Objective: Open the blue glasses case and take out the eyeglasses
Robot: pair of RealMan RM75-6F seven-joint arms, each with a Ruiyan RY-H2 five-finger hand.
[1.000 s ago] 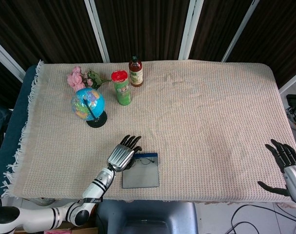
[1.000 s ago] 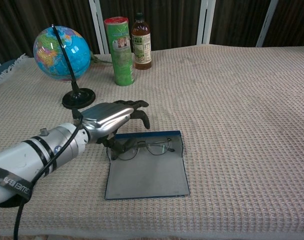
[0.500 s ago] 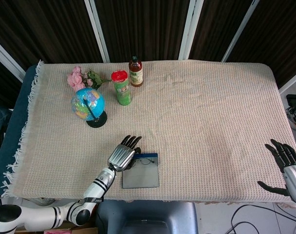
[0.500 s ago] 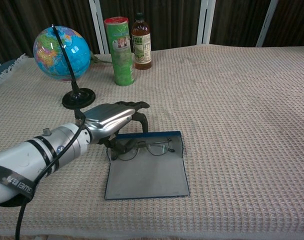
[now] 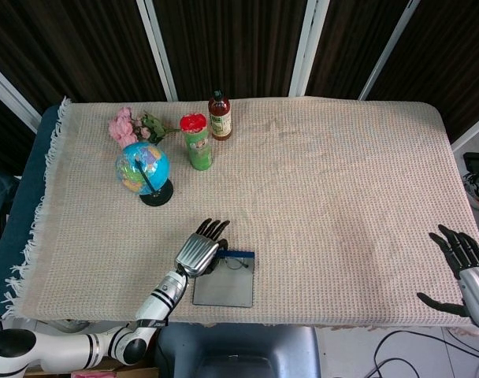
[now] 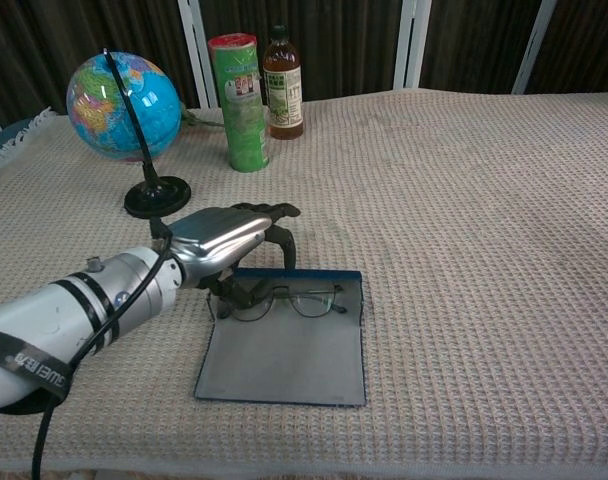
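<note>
The blue glasses case [image 6: 284,355] lies open and flat near the table's front edge, seen too in the head view [image 5: 224,290]. Thin-framed eyeglasses [image 6: 306,300] rest along its far side. My left hand [image 6: 224,240] arches over the case's left far corner, fingers curled down, the thumb over the left end of the eyeglasses; the frame's left lens is partly hidden under the fingers. In the head view the left hand [image 5: 198,250] sits at the case's upper left. My right hand [image 5: 460,268] hovers at the table's right front corner, fingers spread, holding nothing.
A globe [image 6: 124,95] on a black stand is just behind my left hand. A green canister [image 6: 239,100] and a brown bottle [image 6: 283,85] stand further back. Pink flowers [image 5: 128,126] lie at the back left. The table's front edge [image 5: 247,321] runs right below the case.
The case has slid slightly left and toward the front edge and turned a little, with the eyeglasses in it. My left hand's fingers have curled lower. The right hand has not moved.
</note>
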